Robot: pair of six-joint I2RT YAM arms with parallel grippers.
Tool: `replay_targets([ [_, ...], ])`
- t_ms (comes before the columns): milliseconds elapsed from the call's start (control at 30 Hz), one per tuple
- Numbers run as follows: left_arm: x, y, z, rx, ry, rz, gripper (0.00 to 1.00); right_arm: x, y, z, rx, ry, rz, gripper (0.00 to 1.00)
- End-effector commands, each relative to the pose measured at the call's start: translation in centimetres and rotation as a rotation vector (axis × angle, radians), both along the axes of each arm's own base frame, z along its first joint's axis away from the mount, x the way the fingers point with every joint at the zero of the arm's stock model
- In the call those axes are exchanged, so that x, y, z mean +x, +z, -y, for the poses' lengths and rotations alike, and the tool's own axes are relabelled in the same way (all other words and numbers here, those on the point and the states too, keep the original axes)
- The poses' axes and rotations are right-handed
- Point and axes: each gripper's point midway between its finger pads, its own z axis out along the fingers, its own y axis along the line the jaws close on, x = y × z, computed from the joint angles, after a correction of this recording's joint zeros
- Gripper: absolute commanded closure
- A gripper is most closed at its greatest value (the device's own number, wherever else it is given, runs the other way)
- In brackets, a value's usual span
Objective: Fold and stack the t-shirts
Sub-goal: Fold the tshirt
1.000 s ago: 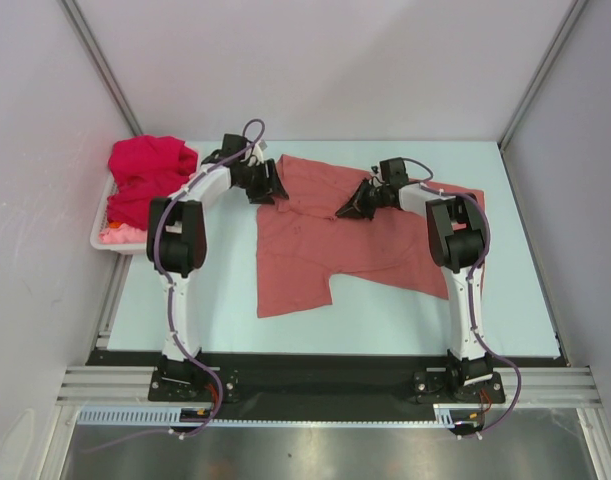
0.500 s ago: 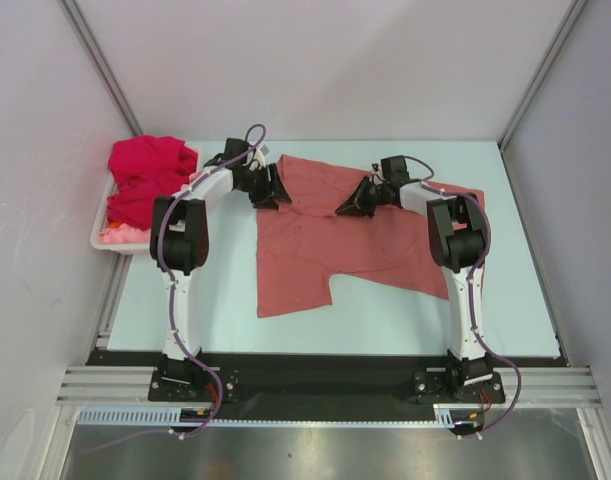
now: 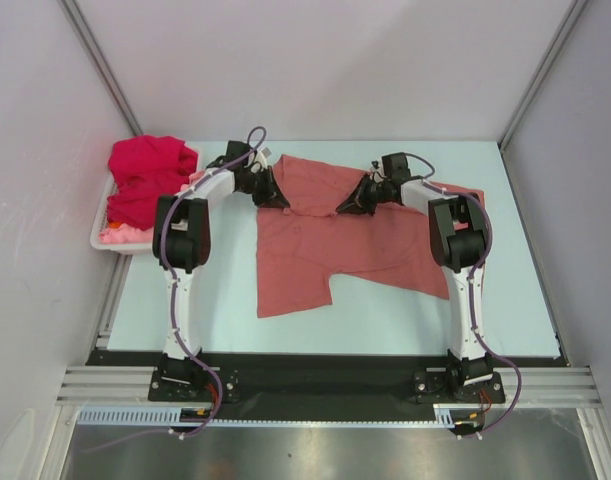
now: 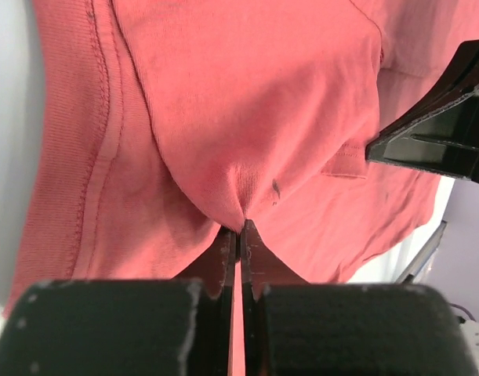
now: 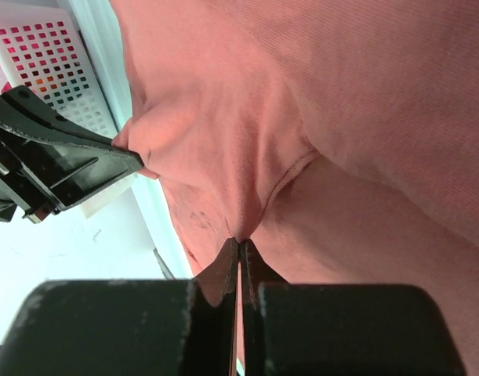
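On the pale blue table (image 3: 385, 310), a white basket (image 3: 103, 232) at the left holds the crimson shirt (image 3: 145, 175) and pink shirt (image 3: 120, 235), both unfolded. The left gripper (image 3: 281, 204) is clamped on the salmon shirt (image 3: 365, 245), which lies spread mid-table. The right gripper (image 3: 342, 211) pinches it too. No fold looks finished, and nothing is stacked.

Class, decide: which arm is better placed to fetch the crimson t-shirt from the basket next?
Left. The left gripper pinches the salmon-red t-shirt on the side nearest the white basket holding the crimson t-shirt; the right gripper pinches it farther away.
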Motion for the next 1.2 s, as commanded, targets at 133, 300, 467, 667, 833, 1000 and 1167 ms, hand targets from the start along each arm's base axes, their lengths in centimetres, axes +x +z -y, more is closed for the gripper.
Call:
replay_targets([
  [133, -0.1, 3.3, 0.0, -0.044, 0.012, -0.016, 0.97, -0.1, 4.3, 1.2, -0.002, 0.049, 0.038, 1.0],
  [300, -0.7, 3.0, 0.2, -0.063, 0.016, -0.057, 0.98, -0.1, 3.6, 1.7, 0.002, 0.071, 0.018, 1.0],
  [467, -0.8, 3.1, -0.4, -0.027, 0.029, -0.04, 0.95, -0.4, 3.0, 1.7, -0.006, 0.091, 0.003, 1.0],
  [667, -0.9, 3.7, -0.7, -0.006, 0.041, -0.03, 0.75, -0.9, 2.0, 2.1, -0.034, 0.105, -0.029, 0.96],
  [833, 0.1, 4.4, -3.4, 0.188, 0.074, 0.071, 0.49, -1.9, 1.7, 4.4, -0.125, 0.089, -0.066, 0.84],
  [1000, 4.0, 6.4, -4.5, 0.253, 0.11, 0.23, 0.4, -2.3, 4.7, 6.6, -0.212, 0.082, 0.034, 0.72],
  [1167, 9.2, 8.2, -3.8, 0.223, 0.178, 0.35, 0.29, -0.7, 7.0, 10.0, -0.235, -0.016, 0.089, 0.61],
])
